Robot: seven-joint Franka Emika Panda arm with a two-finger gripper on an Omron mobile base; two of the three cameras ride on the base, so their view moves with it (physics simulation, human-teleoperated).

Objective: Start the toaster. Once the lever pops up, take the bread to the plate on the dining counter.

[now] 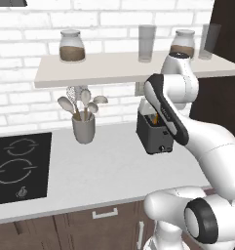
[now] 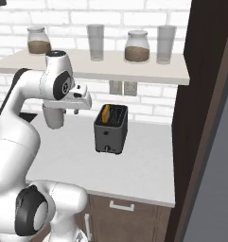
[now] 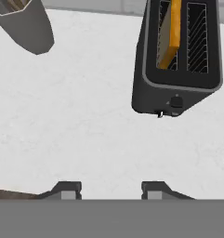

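I'm hovering over the worktop (image 3: 85,116) just in front of the toaster (image 3: 178,60), gripper (image 3: 108,189) empty, fingers parted. To start it I'd approach its near end face and push the lever straight down. Toaster's a dark grey box; the golden bread (image 3: 171,35) stands in its left slot.

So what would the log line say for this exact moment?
stage: approaching toaster | bread: in a toaster slot | gripper: open, empty, above counter | lever: not yet pressed

Matt dark grey toaster (image 3: 178,88), speckled pale stone-like worktop (image 3: 85,130), glossy black hob (image 1: 19,168)
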